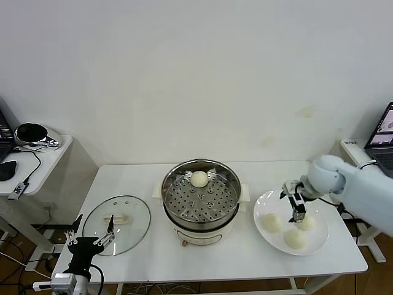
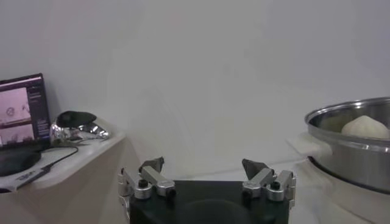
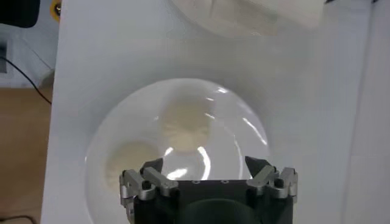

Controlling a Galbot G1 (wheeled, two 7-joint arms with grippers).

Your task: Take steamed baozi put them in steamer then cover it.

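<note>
the steamer [image 1: 201,203] stands at the middle of the white table [image 1: 215,261], its shiny steel pot open on the cream base. one steamed baozi [image 1: 198,179] sits on the perforated tray inside, at the far side against the wall of the pot; the rest of the tray is bare. the left wrist view shows that same bun [image 2: 364,127] rising above the pot's rim [image 2: 347,112].

to the robot's right of the steamer lies a flat white plate [image 1: 267,200] with three baozi on it: one nearest the steamer [image 1: 272,222], one at the front [image 1: 295,238], one toward the right edge [image 1: 307,223]. the right gripper [image 1: 298,212] hangs just over the plate, between the near-steamer bun and the right-edge one, fingers spread apart and holding nothing; in its wrist view the fingertips [image 3: 153,168] stand wide above the plate.

the glass lid [image 1: 116,216] lies flat on the table to the robot's left of the steamer, apart from it. the left gripper [image 1: 92,235] waits at the table's front left edge beside the lid, fingers spread and empty.
</note>
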